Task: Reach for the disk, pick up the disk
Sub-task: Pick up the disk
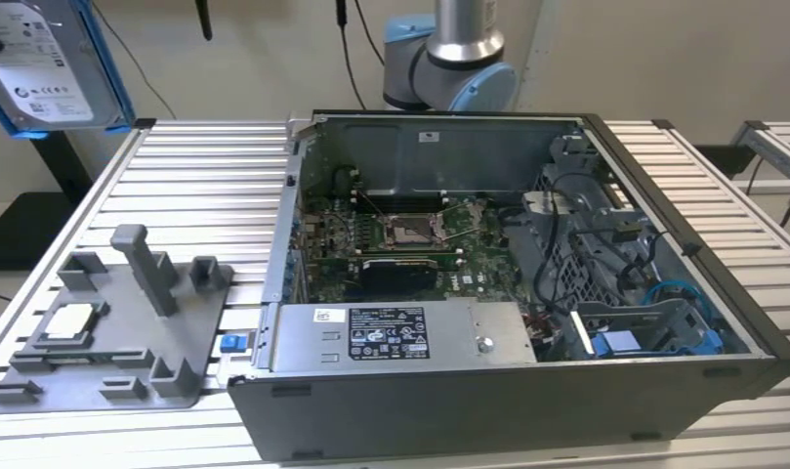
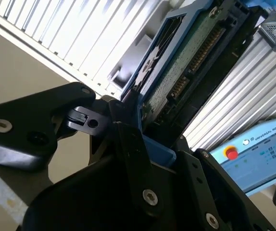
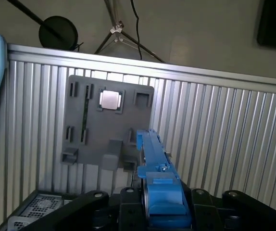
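disk (image 1: 50, 73) hangs high at the exterior view's upper left, well apart from the open computer case (image 1: 499, 410) and off the slatted tabletop (image 1: 199, 166); in both wrist views my jaws are clamped on one end of it, bearing on its blue carrier frame (image 3: 159, 187). i judge the risk to lie in that end hold: most of the drive juts out past my jaws on smooth plastic, so a jerk or tilt could let it pivot or slide free. in the first wrist view the grey fixture plate (image 3: 109, 120) with its small chip (image 3: 110, 100) lies beyond the drive's far end, and a dropped drive would likely strike there.
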Controlling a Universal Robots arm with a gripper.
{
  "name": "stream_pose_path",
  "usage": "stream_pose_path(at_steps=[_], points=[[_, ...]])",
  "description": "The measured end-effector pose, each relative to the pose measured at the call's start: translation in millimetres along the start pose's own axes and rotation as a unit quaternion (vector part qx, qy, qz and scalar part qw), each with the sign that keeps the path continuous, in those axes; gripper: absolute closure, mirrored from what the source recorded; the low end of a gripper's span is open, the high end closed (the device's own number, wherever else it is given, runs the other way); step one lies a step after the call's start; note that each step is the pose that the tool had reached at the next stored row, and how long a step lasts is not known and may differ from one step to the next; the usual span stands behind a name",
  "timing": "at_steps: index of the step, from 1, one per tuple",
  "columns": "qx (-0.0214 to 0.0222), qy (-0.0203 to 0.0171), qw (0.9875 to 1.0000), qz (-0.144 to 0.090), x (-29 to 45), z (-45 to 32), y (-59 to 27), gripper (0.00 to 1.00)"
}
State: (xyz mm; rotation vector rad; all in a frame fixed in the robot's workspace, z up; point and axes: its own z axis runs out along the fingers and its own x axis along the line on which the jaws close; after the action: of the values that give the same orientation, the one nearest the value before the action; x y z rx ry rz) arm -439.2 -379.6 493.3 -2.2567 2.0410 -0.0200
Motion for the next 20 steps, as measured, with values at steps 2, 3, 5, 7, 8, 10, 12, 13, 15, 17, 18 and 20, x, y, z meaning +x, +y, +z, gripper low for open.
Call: stream_pose_path(at_steps=[2, 3, 5, 7, 8, 10, 12, 13, 15, 17, 18, 20], points=[[-0.0001, 0.0, 1.0, 0.0, 0.6, 0.4, -6.3, 1.0], [0.0, 0.0, 1.0, 0.0, 0.9, 0.7, -9.3, 1.0], [-0.0001, 0.0, 1.0, 0.0, 1.6, 1.2, -15.7, 1.0], [0.0, 0.0, 1.0, 0.0, 2.2, 1.7, -22.1, 1.0], [0.0, 0.0, 1.0, 0.0, 2.6, 1.9, -25.2, 1.0], [0.0, 0.0, 1.0, 0.0, 3.2, 2.4, -31.4, 1.0], [0.0, 0.0, 1.0, 0.0, 3.9, 2.9, -38.1, 1.0], [-0.0001, 0.0, 1.0, 0.0, 4.2, 3.1, -41.3, 1.0], [0.0, 0.0, 1.0, 0.0, 4.9, 3.6, -47.9, 1.0], [0.0, 0.0, 1.0, 0.0, 5.6, 4.2, -54.9, 1.0], [0.0, 0.0, 1.0, 0.0, 5.9, 4.4, -58.2, 1.0], [0.0, 0.0, 1.0, 0.0, 6.6, 4.9, -64.6, 1.0]])
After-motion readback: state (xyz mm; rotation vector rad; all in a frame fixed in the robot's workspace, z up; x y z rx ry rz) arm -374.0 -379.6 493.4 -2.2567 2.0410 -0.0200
